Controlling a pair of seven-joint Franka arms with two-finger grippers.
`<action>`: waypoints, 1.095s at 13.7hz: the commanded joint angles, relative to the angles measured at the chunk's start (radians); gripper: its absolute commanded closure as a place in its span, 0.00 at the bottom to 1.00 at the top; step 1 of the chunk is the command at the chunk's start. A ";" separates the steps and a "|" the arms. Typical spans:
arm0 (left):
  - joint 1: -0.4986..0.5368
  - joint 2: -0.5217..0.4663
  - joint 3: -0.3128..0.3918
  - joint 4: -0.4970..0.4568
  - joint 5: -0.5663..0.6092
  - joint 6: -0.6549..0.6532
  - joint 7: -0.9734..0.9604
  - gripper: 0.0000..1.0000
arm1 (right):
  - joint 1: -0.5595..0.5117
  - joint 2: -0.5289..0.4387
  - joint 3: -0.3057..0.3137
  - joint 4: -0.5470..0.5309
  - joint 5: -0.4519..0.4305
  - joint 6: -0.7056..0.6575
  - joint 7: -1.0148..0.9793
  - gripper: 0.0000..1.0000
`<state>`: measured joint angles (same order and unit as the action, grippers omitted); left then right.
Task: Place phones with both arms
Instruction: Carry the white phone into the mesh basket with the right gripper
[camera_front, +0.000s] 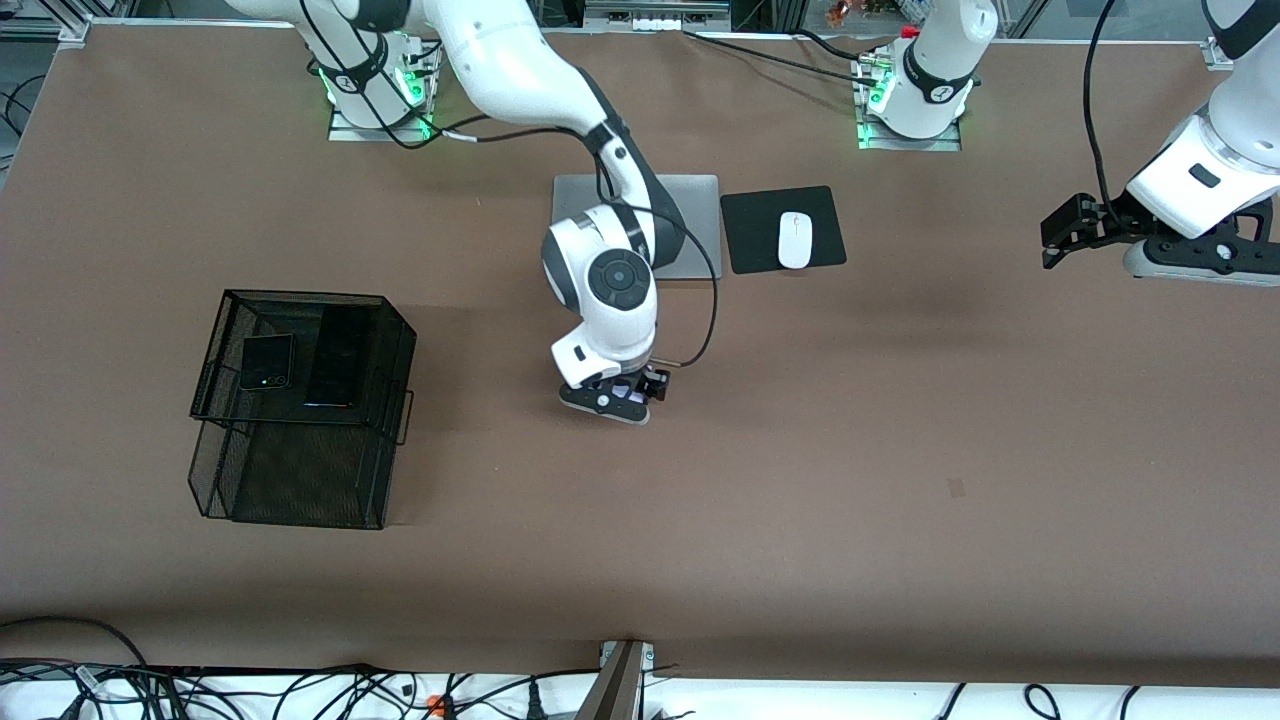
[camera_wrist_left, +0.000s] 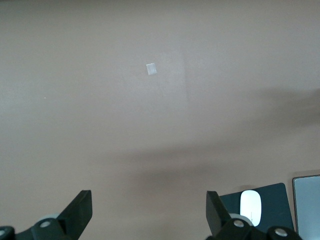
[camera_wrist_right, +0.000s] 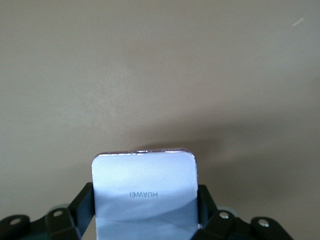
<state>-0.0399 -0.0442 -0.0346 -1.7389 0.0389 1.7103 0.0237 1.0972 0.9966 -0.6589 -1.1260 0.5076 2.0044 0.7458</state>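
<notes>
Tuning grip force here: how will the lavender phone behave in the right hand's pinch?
The lavender phone looks like a stiff flat slab, so it probably won't flex. Its glossy face suggests it may slip between the right hand fingers. Flat-sided, it is unlikely to roll if released.

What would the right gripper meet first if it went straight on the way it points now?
Probably the bare table: the right gripper, shut on the lavender phone, points down, and nothing shows ahead of the phone's edge.

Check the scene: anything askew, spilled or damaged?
Nothing stands out. Two black phones lie flat on the mesh rack; the right pincer grips the lavender phone squarely; the left pincer waits open.
</notes>
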 joint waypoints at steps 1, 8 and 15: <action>0.006 0.024 0.001 0.041 -0.005 -0.024 0.010 0.00 | -0.037 -0.168 -0.052 -0.032 -0.011 -0.209 -0.179 0.99; 0.000 0.024 -0.001 0.064 0.006 -0.063 0.012 0.00 | -0.294 -0.196 -0.257 -0.029 0.002 -0.356 -0.860 0.99; -0.001 0.021 -0.001 0.087 0.009 -0.121 0.025 0.00 | -0.664 -0.142 -0.047 -0.032 0.008 -0.084 -1.301 0.99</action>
<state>-0.0395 -0.0314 -0.0373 -1.6828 0.0390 1.6285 0.0250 0.5169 0.8384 -0.8068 -1.1735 0.5067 1.8647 -0.4947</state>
